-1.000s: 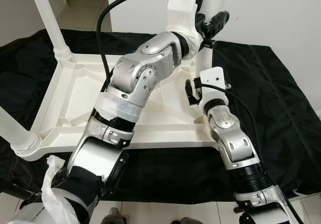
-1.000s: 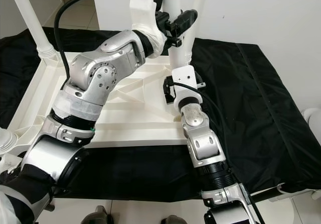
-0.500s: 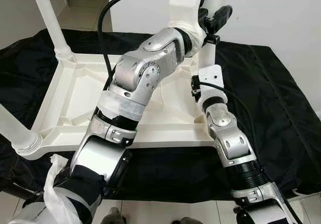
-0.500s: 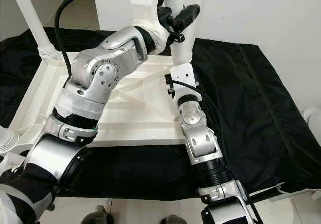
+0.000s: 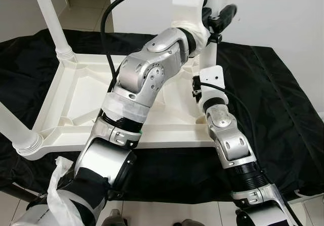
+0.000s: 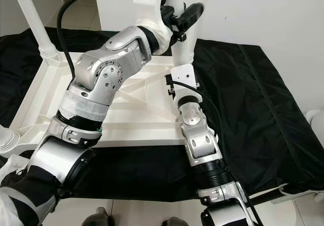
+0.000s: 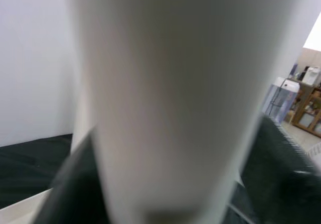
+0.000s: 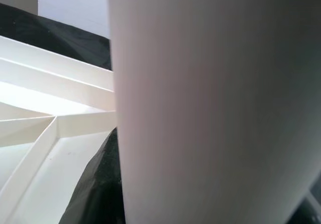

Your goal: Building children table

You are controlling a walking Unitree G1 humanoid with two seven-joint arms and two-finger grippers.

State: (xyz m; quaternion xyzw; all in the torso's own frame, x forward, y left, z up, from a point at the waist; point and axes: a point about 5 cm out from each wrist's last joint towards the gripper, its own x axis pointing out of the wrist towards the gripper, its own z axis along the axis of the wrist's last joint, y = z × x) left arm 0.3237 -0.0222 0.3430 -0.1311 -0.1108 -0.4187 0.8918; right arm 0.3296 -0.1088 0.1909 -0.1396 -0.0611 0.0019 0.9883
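The white tabletop (image 5: 76,91) lies upside down on a black-draped surface (image 5: 273,94) across the middle of the head views, its ribbed underside facing up. Three legs already stand in its corners — one at the upper left (image 5: 50,18), one at the lower left edge (image 5: 12,129), one at the far right. A fourth table leg (image 6: 182,36) rises upright at upper centre, near the tabletop's far right corner, and both arms are on it.

The step in hand looks like seating this leg in its corner socket. To do it well, I judge the leg should be kept plumb over the socket, the upper grip supplying any turn or downward push while the lower one steadies the base — a tilt would bind it.

The left claw (image 5: 217,19) sits high on the leg at the top of the frame, one black finger showing across the white tube; its wrist view has the tube hard against the lens with dark fingers on both sides, so it appears clamped on the leg. The right claw (image 8: 108,184) is low on the same leg, near the tabletop; whether its fingers are pressed on the tube I cannot tell.
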